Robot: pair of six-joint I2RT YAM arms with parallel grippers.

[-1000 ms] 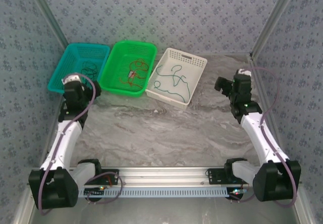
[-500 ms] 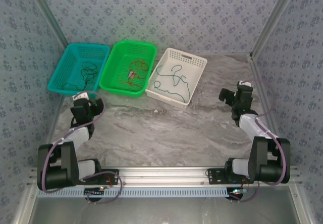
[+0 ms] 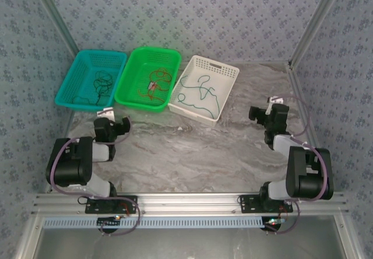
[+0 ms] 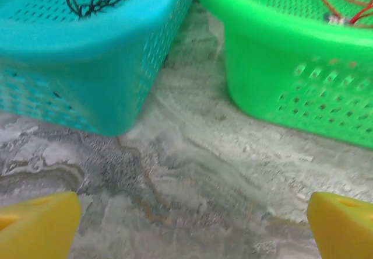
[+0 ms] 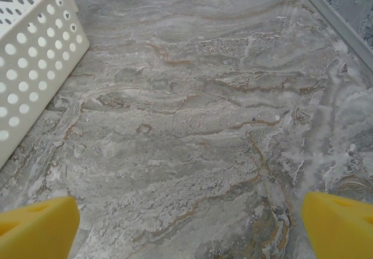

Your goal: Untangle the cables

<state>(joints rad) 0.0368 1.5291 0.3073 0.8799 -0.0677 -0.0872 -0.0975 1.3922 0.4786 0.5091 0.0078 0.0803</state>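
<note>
Three perforated baskets stand in a row at the far side of the marble table [image 3: 192, 154], and each contains one cable. The teal basket [image 3: 74, 90] on the left holds the black cable [image 3: 102, 83], bunched in loose loops. The green basket [image 3: 134, 75] in the middle holds the red cable [image 3: 156, 78], with a small pale piece among its loops (too small to identify). The white basket [image 3: 224, 72] on the right holds the green cable [image 3: 201, 94], spread in open curves across its floor. The three cables lie apart, each in its own basket, and neither arm touches any of them. The left arm is folded low close to its base. The left gripper [image 4: 192, 212] hangs just above bare table facing the gap where the teal and green baskets meet, its jaws spread wide with nothing between the yellow fingertips [image 4: 38, 227]. The right arm is likewise folded low on its own side. The right gripper [image 5: 191, 212] is over bare table, well apart from the white basket, whose corner shows at the left of the wrist view. Its jaws are also spread wide and hold nothing.
</note>
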